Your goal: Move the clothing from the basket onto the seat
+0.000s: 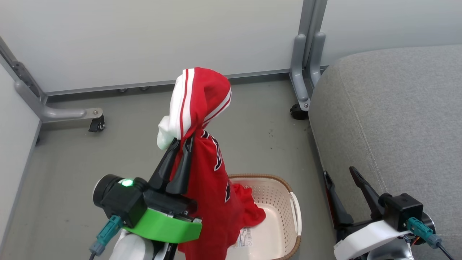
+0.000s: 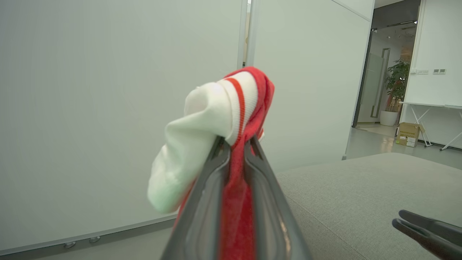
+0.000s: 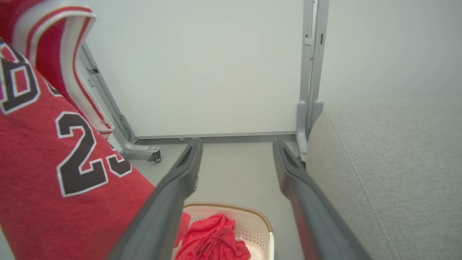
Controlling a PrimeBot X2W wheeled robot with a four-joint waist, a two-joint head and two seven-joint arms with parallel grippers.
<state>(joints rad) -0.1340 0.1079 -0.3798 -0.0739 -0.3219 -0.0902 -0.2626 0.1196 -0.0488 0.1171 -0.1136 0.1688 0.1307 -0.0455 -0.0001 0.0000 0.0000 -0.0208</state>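
My left gripper [image 1: 182, 142] is shut on the red jersey [image 1: 209, 173] and holds it up above the basket [image 1: 288, 189]. Its white-striped edge [image 2: 216, 104] flops over the fingertips, and the dark number 23 [image 3: 77, 155] faces the right wrist view. The jersey's lower part hangs down to the cream basket on the floor. More crumpled red fabric [image 3: 213, 238] lies inside the basket [image 3: 252, 213]. The grey seat [image 1: 397, 108] stands to the right. My right gripper [image 1: 339, 171] is open and empty beside the seat's edge, its fingers [image 3: 180, 180] spread wide.
White partition walls close off the back and left. Their grey metal feet with casters [image 1: 95, 124] [image 1: 301, 104] stand on the grey floor. A paper label [image 1: 245, 236] lies in the basket's bottom. Open floor lies between basket and walls.
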